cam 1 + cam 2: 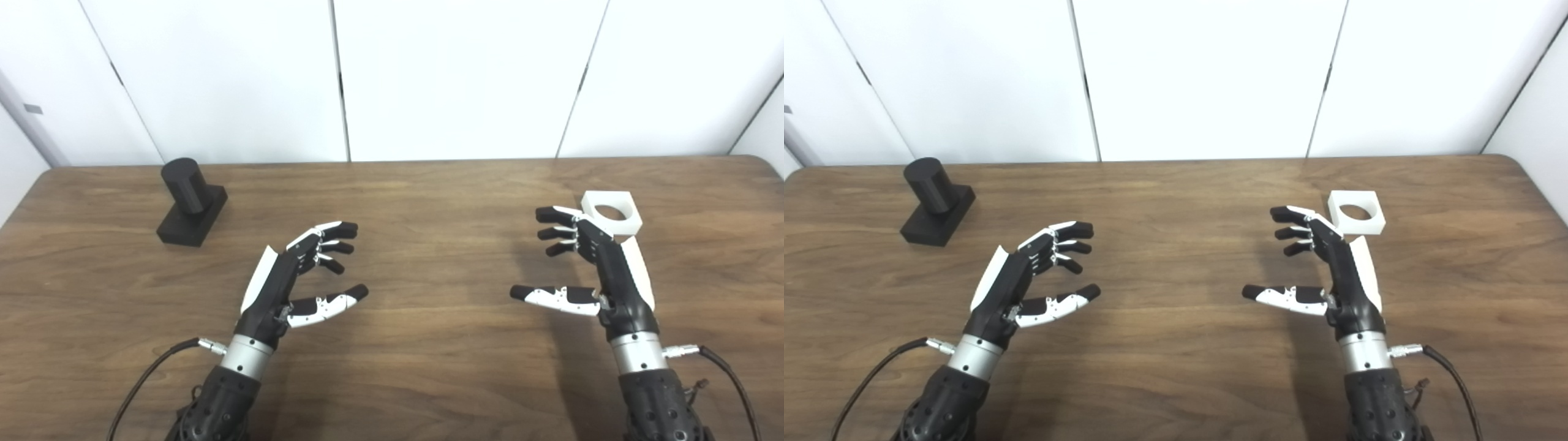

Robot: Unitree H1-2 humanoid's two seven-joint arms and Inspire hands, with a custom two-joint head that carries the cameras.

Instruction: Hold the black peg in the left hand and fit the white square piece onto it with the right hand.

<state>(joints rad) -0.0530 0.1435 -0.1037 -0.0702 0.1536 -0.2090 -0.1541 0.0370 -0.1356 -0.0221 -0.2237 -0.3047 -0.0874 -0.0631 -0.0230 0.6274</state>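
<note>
Both hands, left hand (288, 278) and right hand (597, 263), are hovering spread and empty; we're seeing the round black peg (190, 201) far left, the holed white square piece (612, 211) just behind our right fingers, on a wooden table (429, 367) with white wall panels (459, 73).

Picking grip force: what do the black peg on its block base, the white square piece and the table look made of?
Black cylindrical peg on its block base: matte, uniform black, likely plastic, possibly 3D-printed.
White square piece with a round hole: matte white, crisp edges, likely plastic too.
Brown table: wood grain, faint sheen; real wood or laminate, cannot tell.
</note>
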